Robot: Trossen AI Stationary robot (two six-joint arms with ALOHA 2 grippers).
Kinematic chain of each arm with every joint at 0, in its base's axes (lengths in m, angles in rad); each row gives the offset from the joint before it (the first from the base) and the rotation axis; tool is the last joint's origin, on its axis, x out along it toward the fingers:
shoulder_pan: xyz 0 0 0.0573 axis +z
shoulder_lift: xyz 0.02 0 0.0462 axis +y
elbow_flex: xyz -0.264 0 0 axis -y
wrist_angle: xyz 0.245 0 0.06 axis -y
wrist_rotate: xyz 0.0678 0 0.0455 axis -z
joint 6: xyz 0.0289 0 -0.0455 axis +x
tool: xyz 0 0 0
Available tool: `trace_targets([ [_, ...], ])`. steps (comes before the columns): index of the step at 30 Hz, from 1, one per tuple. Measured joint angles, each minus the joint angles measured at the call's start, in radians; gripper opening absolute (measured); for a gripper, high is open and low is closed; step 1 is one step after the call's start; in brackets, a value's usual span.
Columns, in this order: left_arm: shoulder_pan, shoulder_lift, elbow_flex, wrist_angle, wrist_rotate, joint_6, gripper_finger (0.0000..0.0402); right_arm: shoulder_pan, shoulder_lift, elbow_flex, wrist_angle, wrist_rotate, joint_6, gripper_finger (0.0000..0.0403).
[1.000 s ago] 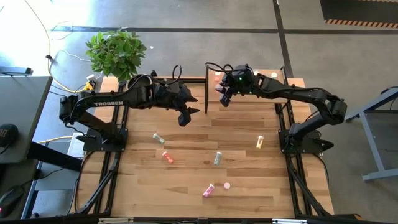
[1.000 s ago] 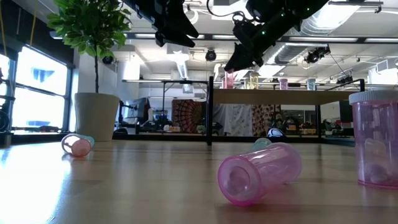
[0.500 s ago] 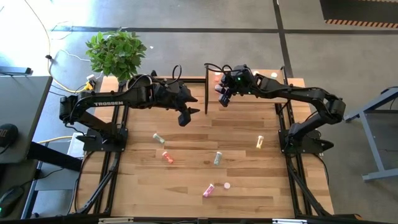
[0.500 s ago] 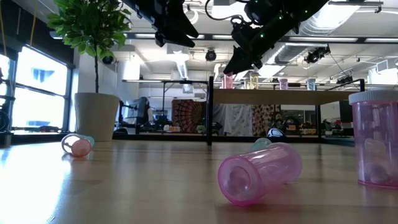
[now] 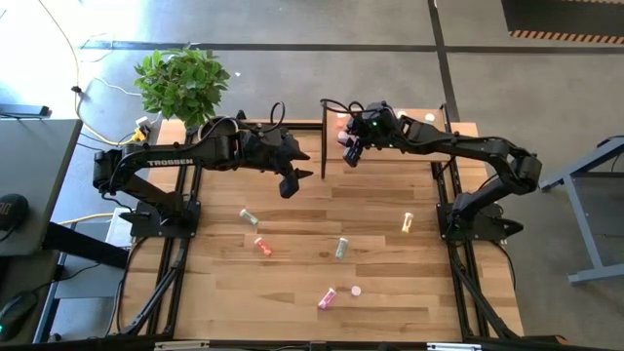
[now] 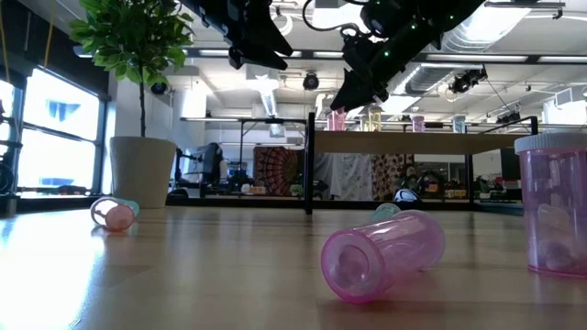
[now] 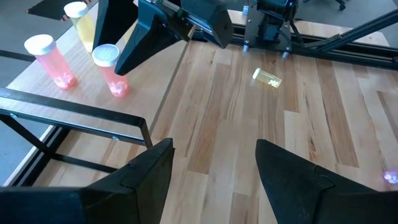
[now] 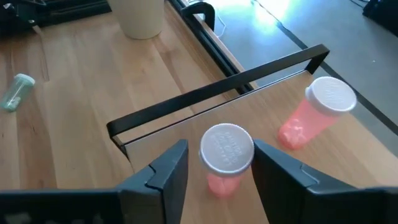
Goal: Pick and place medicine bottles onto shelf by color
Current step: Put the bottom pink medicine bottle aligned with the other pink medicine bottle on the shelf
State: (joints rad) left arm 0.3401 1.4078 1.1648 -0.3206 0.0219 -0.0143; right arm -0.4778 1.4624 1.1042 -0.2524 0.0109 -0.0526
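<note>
The shelf point(image 5: 429, 127) stands at the table's far edge, with its black upright panel point(image 5: 323, 141) on its left side. Pink bottles point(image 8: 317, 118) and a yellow one point(image 7: 81, 15) stand on it. My right gripper point(image 5: 348, 151) hovers open just above one upright pink bottle point(image 8: 227, 155) near the panel, with a finger on either side of its white cap. My left gripper point(image 5: 290, 183) hangs open and empty left of the panel. Loose bottles lie on the table: pale green point(image 5: 249, 216), orange-red point(image 5: 261, 246), green point(image 5: 340, 249), yellow point(image 5: 408, 222) and pink point(image 5: 327, 297).
A potted plant point(image 5: 182, 83) stands at the far left corner. A small pink bottle point(image 5: 356, 291) stands upright near the lying pink one. Both arm bases are mounted at the table's left and right edges. Bare wood lies between the loose bottles and the shelf.
My right gripper has opened wider above the shelf. The pink bottle below it stands still.
</note>
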Motion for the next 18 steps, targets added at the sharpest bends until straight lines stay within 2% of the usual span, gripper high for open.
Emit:
trace_targets([
  [18,0.0,0.0,0.0,-0.053,-0.001,-0.012,0.0218,0.0,-0.019,0.0,0.01,0.014,0.0,0.0167],
])
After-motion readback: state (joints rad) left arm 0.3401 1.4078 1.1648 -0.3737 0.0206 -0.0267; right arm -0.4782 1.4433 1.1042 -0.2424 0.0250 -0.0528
